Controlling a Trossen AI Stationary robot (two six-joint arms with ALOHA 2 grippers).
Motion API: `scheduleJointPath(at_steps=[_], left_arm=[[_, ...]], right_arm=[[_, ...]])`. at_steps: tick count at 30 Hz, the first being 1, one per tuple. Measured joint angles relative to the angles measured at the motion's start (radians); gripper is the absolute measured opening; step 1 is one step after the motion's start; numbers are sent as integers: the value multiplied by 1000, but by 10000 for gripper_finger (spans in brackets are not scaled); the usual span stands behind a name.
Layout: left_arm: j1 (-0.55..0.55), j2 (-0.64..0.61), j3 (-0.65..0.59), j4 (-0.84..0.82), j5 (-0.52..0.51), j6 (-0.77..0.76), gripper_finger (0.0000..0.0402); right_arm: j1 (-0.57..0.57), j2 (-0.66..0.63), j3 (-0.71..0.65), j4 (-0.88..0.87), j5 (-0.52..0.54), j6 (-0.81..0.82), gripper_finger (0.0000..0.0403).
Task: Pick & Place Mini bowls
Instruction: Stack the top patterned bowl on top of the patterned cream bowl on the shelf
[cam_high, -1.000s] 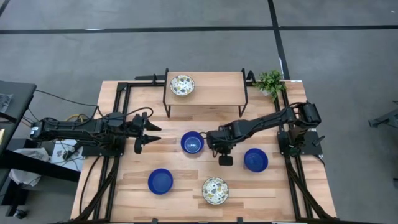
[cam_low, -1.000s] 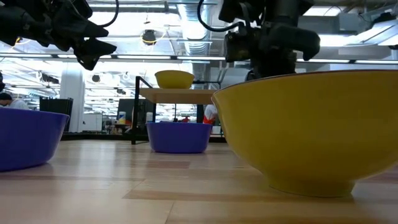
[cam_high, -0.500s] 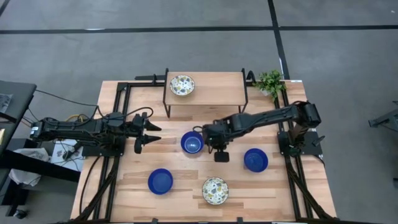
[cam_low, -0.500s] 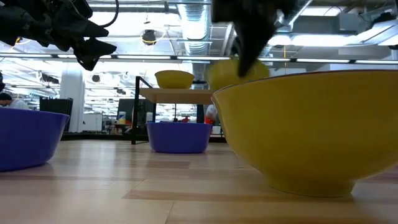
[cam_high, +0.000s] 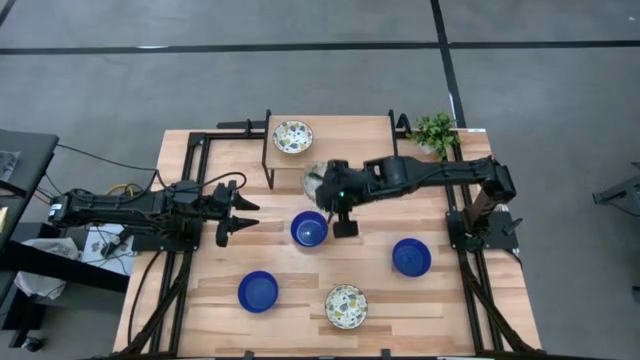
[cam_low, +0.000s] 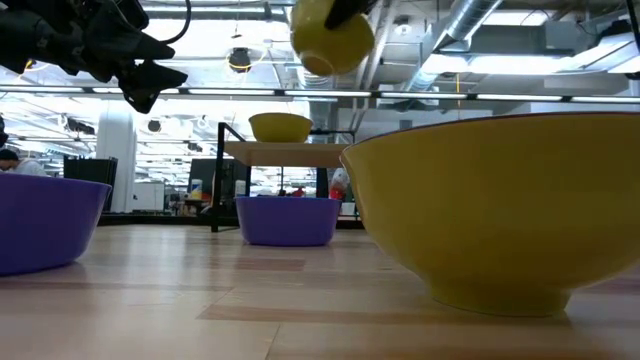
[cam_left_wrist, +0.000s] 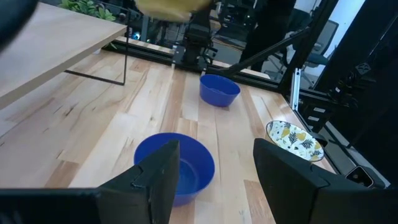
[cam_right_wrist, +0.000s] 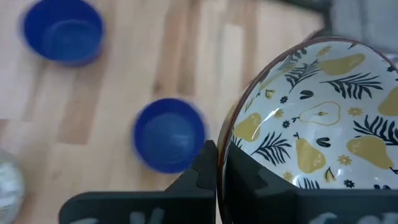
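My right gripper (cam_high: 328, 188) is shut on a cream bowl with a yellow pear and leaf pattern (cam_right_wrist: 323, 130). It holds the bowl high in the air (cam_low: 332, 38), just off the near edge of the wooden shelf (cam_high: 345, 150). A second patterned bowl (cam_high: 293, 136) stands on the shelf, and a third (cam_high: 346, 305) is on the table near its near edge. Three blue bowls (cam_high: 309, 229) (cam_high: 411, 257) (cam_high: 258, 291) rest on the table. My left gripper (cam_high: 248, 215) waits open at the table's left side, above the table (cam_left_wrist: 217, 180). My right gripper holds the patterned bowl by its rim (cam_right_wrist: 227, 140), one finger inside the bowl and one outside. The bowl is lifted clear of the table and sits tilted in the hold, with its yellow underside (cam_low: 320, 60) showing in the low view.
The shelf stands on thin black legs (cam_high: 268, 165) at the table's far side. A small green plant (cam_high: 434, 130) sits at the far right corner. Bare wood lies between the blue bowls. In the low view the nearest patterned bowl (cam_low: 500, 210) fills the right half.
My right gripper has risen from the table between two blue bowls, taking the patterned bowl up with it. It has swung toward the far edge and a little left, to the shelf's near edge. In the low view the bowl climbs from table height to the top.
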Motion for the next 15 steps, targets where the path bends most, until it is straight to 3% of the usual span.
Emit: scheduleJointPath(at_steps=[15], left_arm=[[0,0,0,0,0,0,204]], right_arm=[[-198,3,43,247,-15,-346,0]])
